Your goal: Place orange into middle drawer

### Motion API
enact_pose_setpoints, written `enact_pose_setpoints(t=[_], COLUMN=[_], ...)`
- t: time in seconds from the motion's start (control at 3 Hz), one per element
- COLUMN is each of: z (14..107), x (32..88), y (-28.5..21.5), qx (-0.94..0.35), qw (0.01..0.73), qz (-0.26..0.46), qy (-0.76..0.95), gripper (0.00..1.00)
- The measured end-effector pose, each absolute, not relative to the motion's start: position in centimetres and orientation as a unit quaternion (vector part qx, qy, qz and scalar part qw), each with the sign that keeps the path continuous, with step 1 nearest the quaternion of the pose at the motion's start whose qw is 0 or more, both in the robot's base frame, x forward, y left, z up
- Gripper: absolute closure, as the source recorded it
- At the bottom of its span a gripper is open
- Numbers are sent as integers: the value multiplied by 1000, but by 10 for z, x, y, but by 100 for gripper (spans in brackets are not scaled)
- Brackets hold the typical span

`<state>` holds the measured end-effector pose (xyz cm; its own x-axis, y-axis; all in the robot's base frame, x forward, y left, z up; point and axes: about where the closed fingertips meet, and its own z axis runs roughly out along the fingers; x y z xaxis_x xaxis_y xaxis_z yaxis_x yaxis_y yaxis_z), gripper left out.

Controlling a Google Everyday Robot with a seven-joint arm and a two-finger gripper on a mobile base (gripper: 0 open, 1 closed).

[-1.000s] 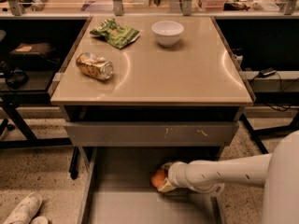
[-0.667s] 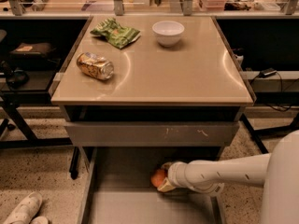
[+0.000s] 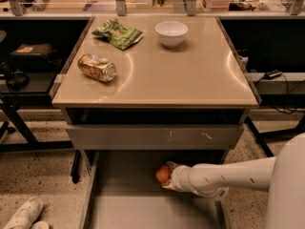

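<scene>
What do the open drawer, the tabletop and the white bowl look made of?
Drawer: matte grey with thin low walls, likely sheet metal. Tabletop: beige and glossy with light reflections, probably laminate or a coated board. Bowl: smooth white, ceramic or plastic; the look leaves it open. The gripper is over the drawer's back right, at the orange.

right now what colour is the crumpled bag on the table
Crumpled bag: green, camera view; gripper in the grey metal drawer by the round orange.
</scene>
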<state>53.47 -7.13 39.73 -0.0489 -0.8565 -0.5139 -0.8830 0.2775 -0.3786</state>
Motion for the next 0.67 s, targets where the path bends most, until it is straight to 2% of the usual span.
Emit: enact_pose_setpoints(t=[0.33,0.67], z=[397,397], x=[535,535], y=[-71,-71], qx=[-601,-601], qw=[339,339], qz=[20,20], qy=[724,724], gripper=[0,0])
